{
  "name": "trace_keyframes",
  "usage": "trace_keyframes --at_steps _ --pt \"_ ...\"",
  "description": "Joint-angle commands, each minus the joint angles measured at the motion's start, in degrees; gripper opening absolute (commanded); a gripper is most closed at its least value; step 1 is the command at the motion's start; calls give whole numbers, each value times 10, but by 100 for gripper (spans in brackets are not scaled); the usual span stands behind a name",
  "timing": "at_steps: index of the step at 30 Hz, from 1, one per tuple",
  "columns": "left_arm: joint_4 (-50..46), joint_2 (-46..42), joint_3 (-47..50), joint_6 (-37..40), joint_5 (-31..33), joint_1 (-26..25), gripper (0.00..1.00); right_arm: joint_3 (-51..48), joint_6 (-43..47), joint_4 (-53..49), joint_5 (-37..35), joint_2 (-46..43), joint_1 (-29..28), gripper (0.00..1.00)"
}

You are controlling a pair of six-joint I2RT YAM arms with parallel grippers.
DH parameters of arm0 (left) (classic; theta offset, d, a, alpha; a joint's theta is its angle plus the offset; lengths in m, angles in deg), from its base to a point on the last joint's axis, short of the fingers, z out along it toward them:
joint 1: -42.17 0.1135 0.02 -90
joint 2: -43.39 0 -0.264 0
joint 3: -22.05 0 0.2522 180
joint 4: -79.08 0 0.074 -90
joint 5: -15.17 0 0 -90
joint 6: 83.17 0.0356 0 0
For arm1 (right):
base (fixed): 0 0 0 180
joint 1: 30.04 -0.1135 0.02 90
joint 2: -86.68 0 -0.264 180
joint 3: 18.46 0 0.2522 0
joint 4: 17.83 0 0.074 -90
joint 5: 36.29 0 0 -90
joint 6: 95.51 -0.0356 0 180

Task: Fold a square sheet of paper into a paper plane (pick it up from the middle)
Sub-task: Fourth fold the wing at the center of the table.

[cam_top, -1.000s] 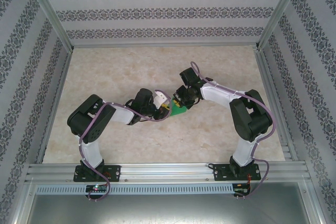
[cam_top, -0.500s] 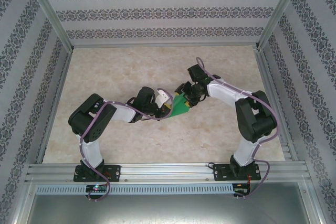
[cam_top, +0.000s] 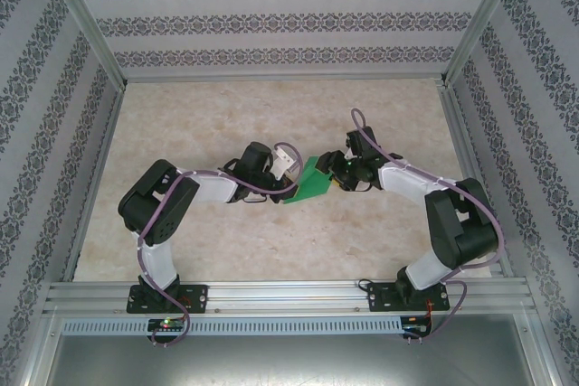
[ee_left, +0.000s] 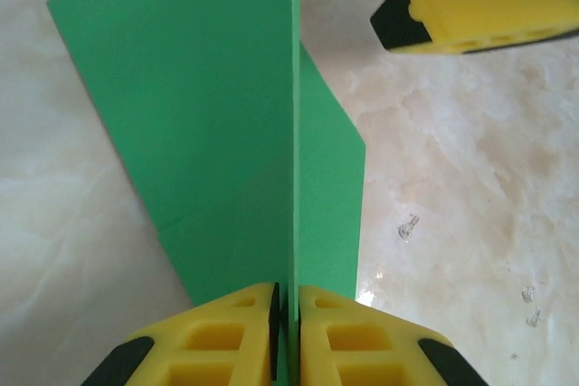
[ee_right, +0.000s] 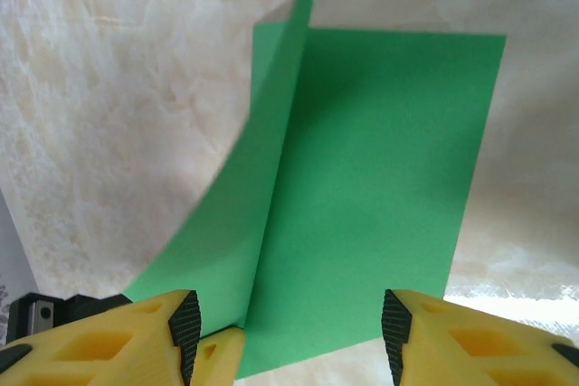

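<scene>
The square sheet of paper (cam_top: 312,184), thin matte bright green, lay mid-table between both grippers, sharply creased with one flap standing upright; the left gripper (ee_left: 288,300) pinched that raised fold, yellow fingers pressed together; the right gripper (ee_right: 289,314) had fingers spread about the sheet's edge; glossy marbled tabletop (cam_top: 226,115) stretched broadly around to the aluminium rails (cam_top: 280,291).

A: Beige marble-pattern tabletop (cam_top: 226,115) is lying flat, small pale mark (ee_left: 408,226) showing on it.
B: Grey floral-striped wallpaper panels (cam_top: 271,20) are enclosing three sides; silver aluminium rail (cam_top: 289,294) is running along near edge.
</scene>
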Motion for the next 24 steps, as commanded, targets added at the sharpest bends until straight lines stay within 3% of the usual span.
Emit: trace_keyframes --at_steps 1,10,24 --pt "-27 17 -9 -46 -13 -7 15 -8 10 60 22 1 -15 55" --pt "-57 25 -29 -86 -41 -6 13 -14 2 99 25 46 -36 49" --pt "-99 48 -66 -121 -85 -4 13 -21 16 101 34 72 -31 48"
